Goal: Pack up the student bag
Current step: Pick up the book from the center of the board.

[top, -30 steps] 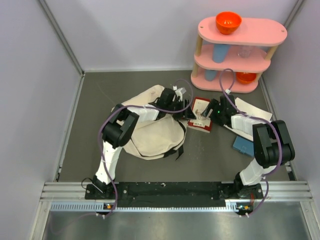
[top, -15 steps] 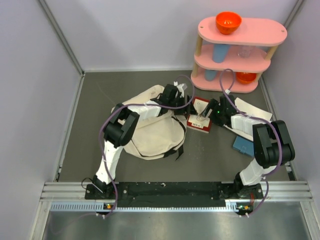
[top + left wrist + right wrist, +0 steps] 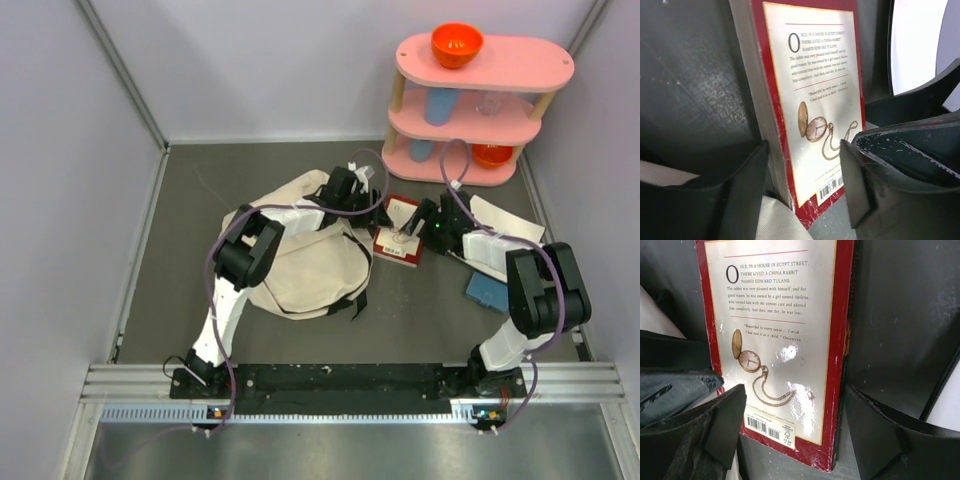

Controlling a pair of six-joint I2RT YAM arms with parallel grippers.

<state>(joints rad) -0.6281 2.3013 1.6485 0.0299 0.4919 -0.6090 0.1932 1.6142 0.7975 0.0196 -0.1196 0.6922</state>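
Observation:
The student bag (image 3: 300,265) lies flat and beige on the dark table, its fabric (image 3: 775,222) showing under my left fingers. A red-edged book (image 3: 400,243) lies back cover up just right of the bag. My left gripper (image 3: 372,212) hovers at the book's left side, open, with the book's near end (image 3: 810,90) between its jaws (image 3: 804,150). From the right, my right gripper (image 3: 418,222) reaches the same book (image 3: 775,325) and stands open (image 3: 795,390) astride its barcode end. Neither pair of jaws visibly presses on the book.
A pink three-tier shelf (image 3: 480,100) stands at the back right with an orange bowl (image 3: 457,44) on top, a blue cup (image 3: 440,105) and a second orange bowl (image 3: 492,154) below. A white sheet (image 3: 505,225) and a blue item (image 3: 487,292) lie under the right arm.
My left gripper has shifted slightly back at the book's left edge. The book has barely moved. The right gripper has barely moved.

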